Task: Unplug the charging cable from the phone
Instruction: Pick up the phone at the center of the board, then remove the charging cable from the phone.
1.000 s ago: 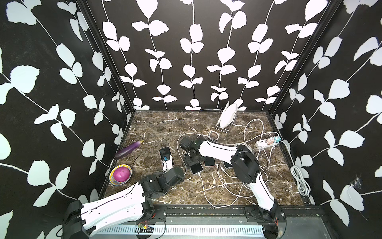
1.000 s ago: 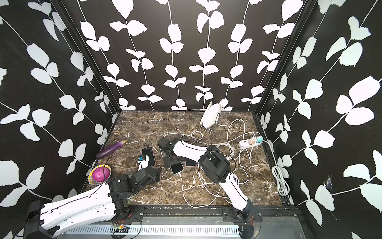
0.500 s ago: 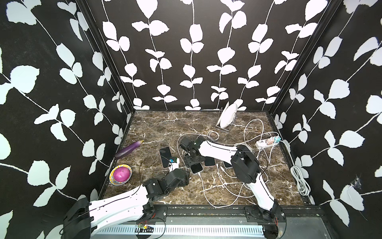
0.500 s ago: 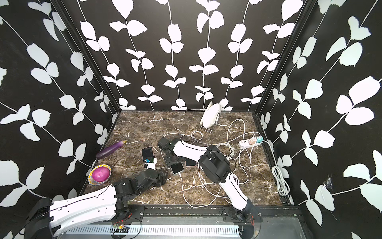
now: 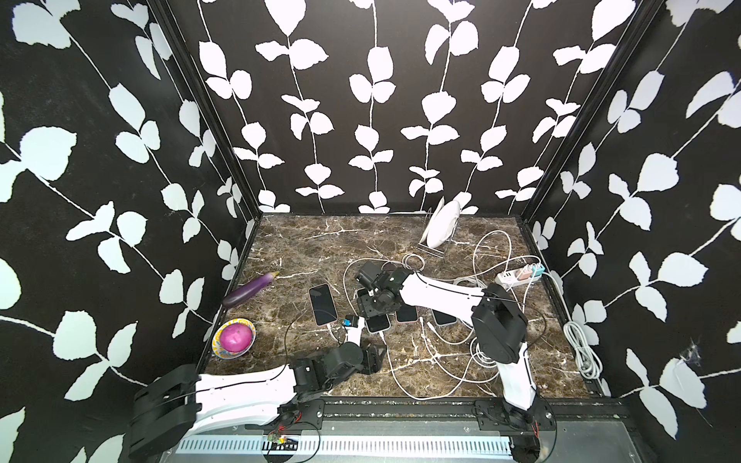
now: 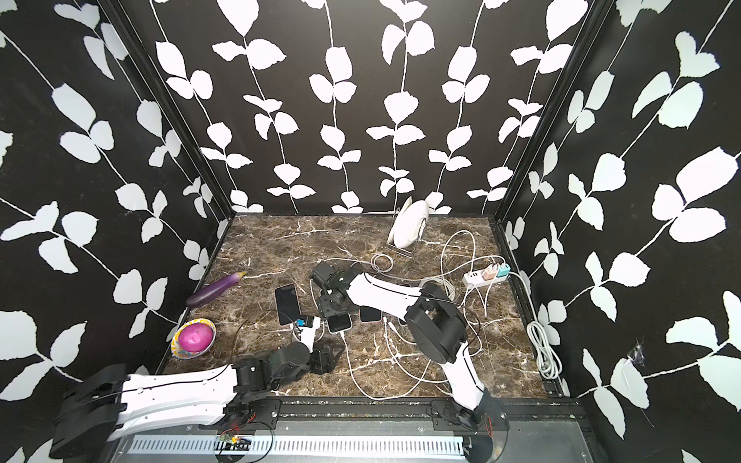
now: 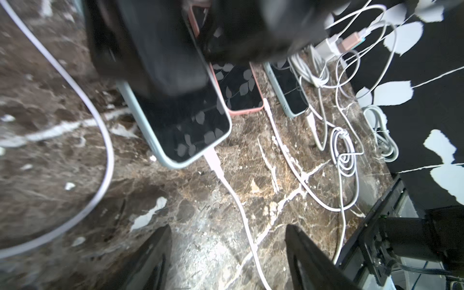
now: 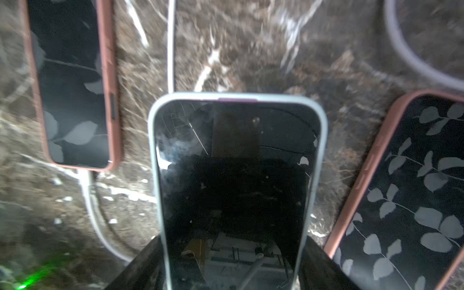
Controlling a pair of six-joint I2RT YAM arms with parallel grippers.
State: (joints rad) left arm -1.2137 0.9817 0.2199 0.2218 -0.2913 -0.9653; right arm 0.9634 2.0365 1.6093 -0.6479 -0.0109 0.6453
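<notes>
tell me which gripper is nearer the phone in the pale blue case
Right. The right gripper straddles the phone in the pale blue case; the left gripper hangs open over that phone's cable, apart from it.
</notes>
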